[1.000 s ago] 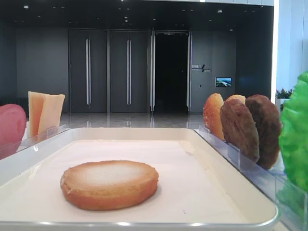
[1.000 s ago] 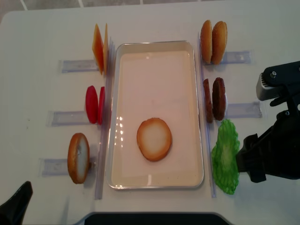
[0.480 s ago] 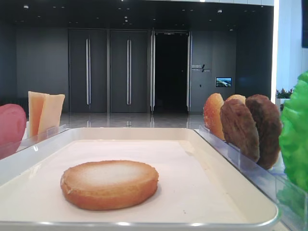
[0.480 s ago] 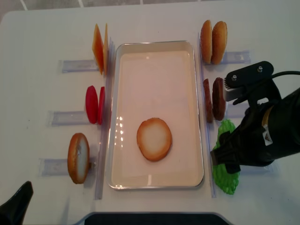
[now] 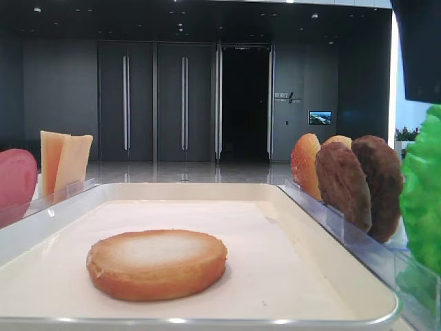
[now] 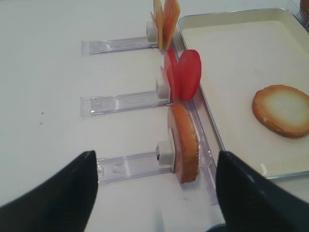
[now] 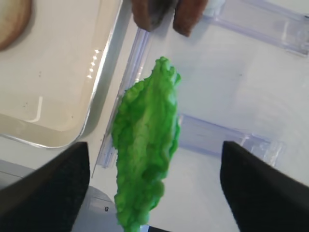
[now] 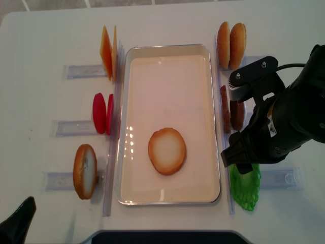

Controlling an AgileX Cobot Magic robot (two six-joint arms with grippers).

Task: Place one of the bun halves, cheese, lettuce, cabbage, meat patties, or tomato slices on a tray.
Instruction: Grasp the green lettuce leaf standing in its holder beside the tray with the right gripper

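Right gripper point(image 7: 149, 193) spread wide over the lettuce point(image 7: 145, 164), holding nothing.
Low front view: one bun half point(image 5: 157, 263) lies flat on the tray point(image 5: 344, 283). Right wrist: lettuce stands on edge just outside the tray rim, between both fingers. Left wrist: left gripper point(image 6: 154, 193) open, empty. Overhead: right arm covers the lettuce's top.

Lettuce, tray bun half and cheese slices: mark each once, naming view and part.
lettuce point(image 7: 145, 145), right wrist view, centre of the leaf.
bun half point(image 8: 167, 150), overhead view, its pale toasted face.
cheese slices point(image 5: 63, 161), low front view, the slices' flat face.
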